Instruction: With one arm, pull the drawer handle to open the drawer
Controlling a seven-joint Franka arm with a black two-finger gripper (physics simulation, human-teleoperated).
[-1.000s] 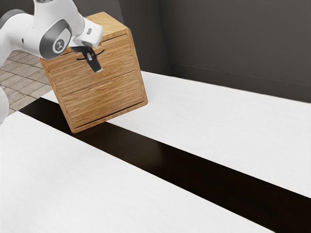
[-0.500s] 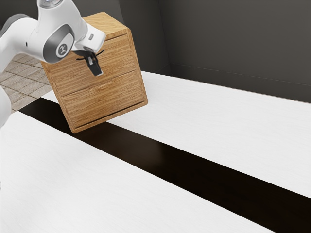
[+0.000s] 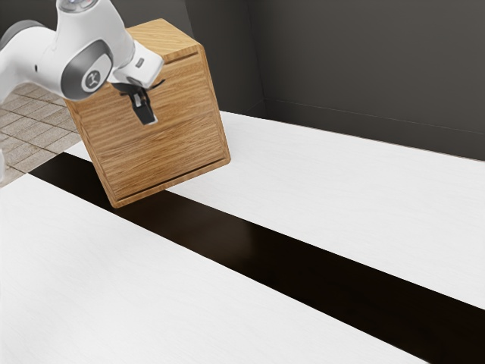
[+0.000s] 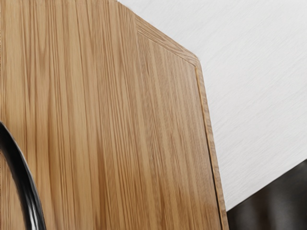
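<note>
at ten o'clock in the exterior view | cabinet (image 3: 163, 148) on table (image 3: 341, 189), drawer (image 3: 182, 87) looks shut | gripper (image 3: 148, 115) by handle (image 4: 24, 184), eleven o'clock on cabinet front; open or closed: cannot tell | seat around handle, pull straight out, no twist

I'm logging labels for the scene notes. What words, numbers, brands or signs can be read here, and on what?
No readable text in either view.
The arm's grey joint cap: a small dark mark, too small to read.
The wooden cabinet, its black handle and the table: no text or signs.
</note>
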